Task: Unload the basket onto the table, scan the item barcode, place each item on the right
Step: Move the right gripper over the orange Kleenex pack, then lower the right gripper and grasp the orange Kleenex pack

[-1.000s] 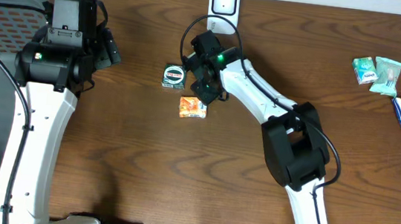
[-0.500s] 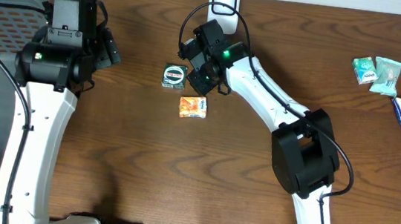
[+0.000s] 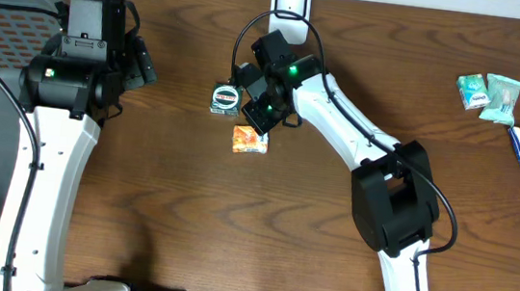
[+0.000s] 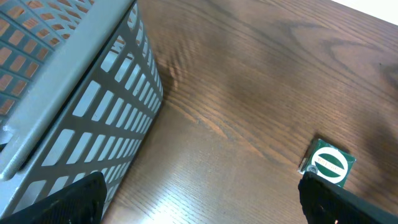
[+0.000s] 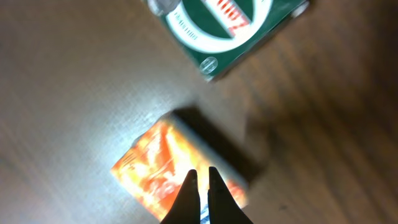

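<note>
The right end effector [image 5: 203, 173], fingers pressed together and gripping nothing, is pointing down over the orange rectangular foil packet [image 5: 163, 167]. The packet is lying on the brown wooden surface [image 3: 186, 206] beside a green-and-white square packet [image 5: 231, 25]. The left end effector [image 3: 143, 61] is standing wide.

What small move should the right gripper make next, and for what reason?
Probably open its fingers first: the right gripper is shut with nothing between its fingers, and it points down at the orange packet, so it cannot grasp the packet this way.

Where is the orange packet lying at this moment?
In the overhead view the orange packet lies mid-table, just nearer the robot than the green box, under the shut right pincer.
</note>
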You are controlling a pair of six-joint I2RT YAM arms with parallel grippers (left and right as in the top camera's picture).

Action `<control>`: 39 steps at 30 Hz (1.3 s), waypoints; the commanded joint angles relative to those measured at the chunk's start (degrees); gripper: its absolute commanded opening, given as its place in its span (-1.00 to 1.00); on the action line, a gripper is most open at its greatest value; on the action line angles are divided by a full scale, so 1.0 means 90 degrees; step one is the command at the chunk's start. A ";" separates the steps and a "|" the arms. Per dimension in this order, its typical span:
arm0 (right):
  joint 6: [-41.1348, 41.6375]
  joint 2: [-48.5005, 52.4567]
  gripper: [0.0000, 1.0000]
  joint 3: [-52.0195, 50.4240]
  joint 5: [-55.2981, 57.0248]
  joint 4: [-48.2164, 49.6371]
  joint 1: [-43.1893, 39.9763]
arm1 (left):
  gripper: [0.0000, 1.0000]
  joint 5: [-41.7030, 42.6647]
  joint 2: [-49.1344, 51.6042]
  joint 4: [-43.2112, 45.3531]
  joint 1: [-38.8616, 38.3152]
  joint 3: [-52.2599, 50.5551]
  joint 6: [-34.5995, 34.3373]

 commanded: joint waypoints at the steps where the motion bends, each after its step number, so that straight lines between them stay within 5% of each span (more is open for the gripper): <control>1: 0.0058 0.0121 -0.98 -0.0039 -0.0287 -0.0172 0.0073 | 0.96 -0.0083 0.0024 -0.0024 0.0022 0.0019 0.0080; 15: 0.0056 0.0197 -0.97 -0.0041 0.0709 0.0627 0.0049 | 0.96 -0.0083 0.0024 -0.0024 0.0022 0.0019 0.0080; 39: 0.0087 0.0148 -0.98 0.0044 0.0083 -0.0658 0.0058 | 0.96 -0.0083 0.0024 -0.0022 0.0022 0.0019 0.0080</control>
